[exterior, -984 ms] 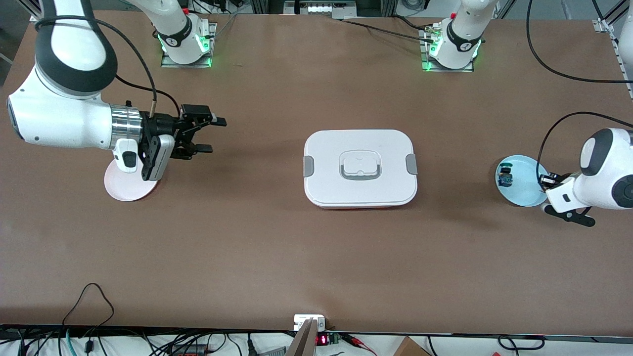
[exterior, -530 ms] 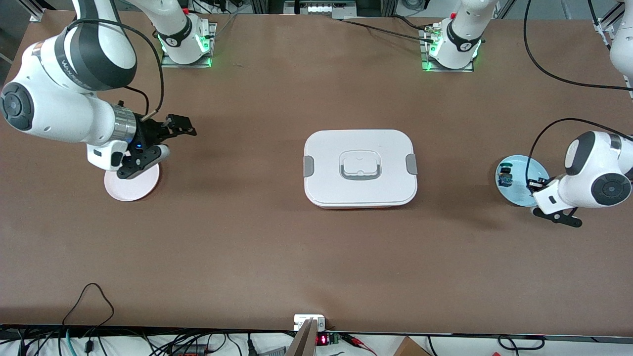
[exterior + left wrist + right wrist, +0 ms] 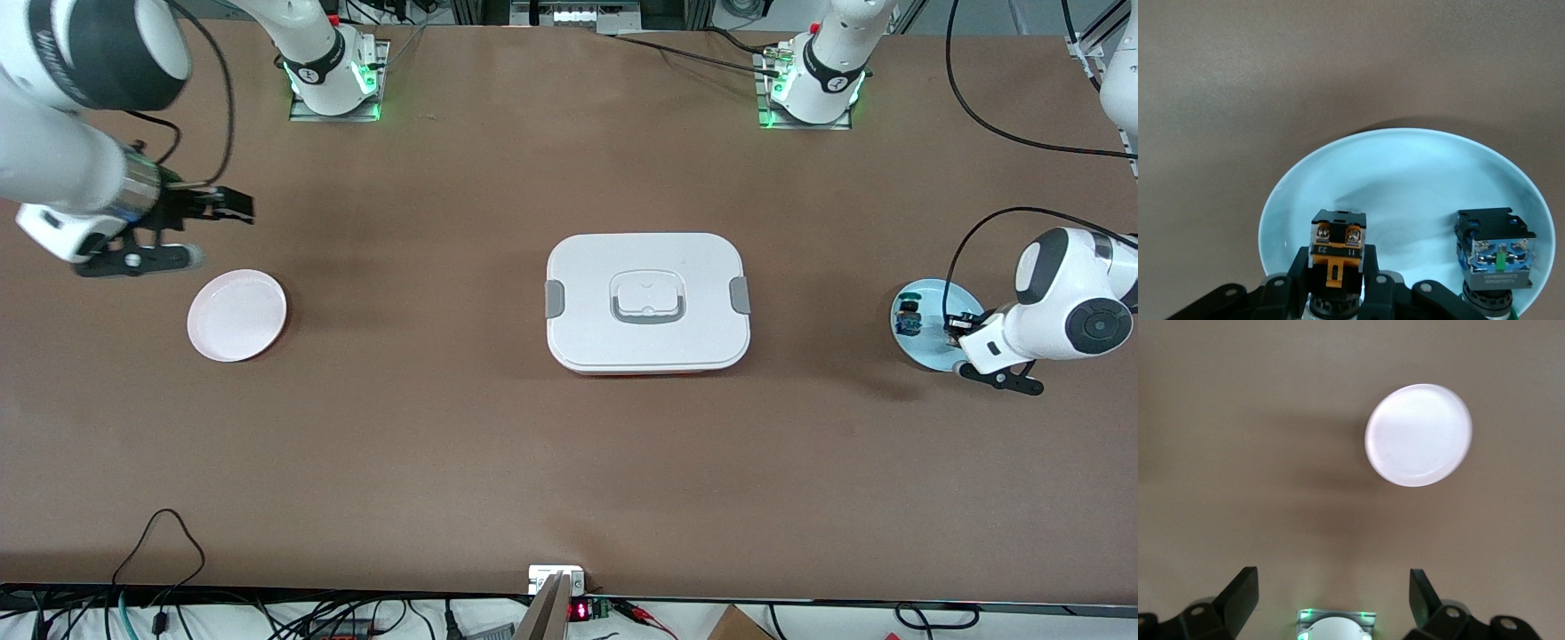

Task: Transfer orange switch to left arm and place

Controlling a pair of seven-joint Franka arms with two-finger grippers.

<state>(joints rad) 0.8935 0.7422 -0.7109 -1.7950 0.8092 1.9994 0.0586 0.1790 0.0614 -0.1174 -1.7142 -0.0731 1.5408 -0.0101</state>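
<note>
The orange switch [image 3: 1337, 257], black-bodied with an orange tab and metal screws, sits between the fingers of my left gripper [image 3: 1337, 283], which is shut on it over the light blue plate [image 3: 1405, 173]. In the front view the left gripper [image 3: 957, 331] is over that plate [image 3: 933, 348] at the left arm's end of the table, and the hand hides the orange switch. My right gripper [image 3: 233, 209] is open and empty in the air near the pink plate [image 3: 236, 316]; its wrist view shows the spread fingers [image 3: 1238, 593]. The white box [image 3: 647, 302] stands mid-table between the two plates.
A small switch with a blue body and green top [image 3: 1496, 257] lies on the blue plate beside the held one, also seen in the front view [image 3: 908, 318]. The pink plate [image 3: 1418, 435] holds nothing. Cables hang along the table's near edge [image 3: 160, 533].
The right arm swung away from the box toward its end of the table, uncovering the pink plate. The left hand shifted a little farther over the blue plate.
</note>
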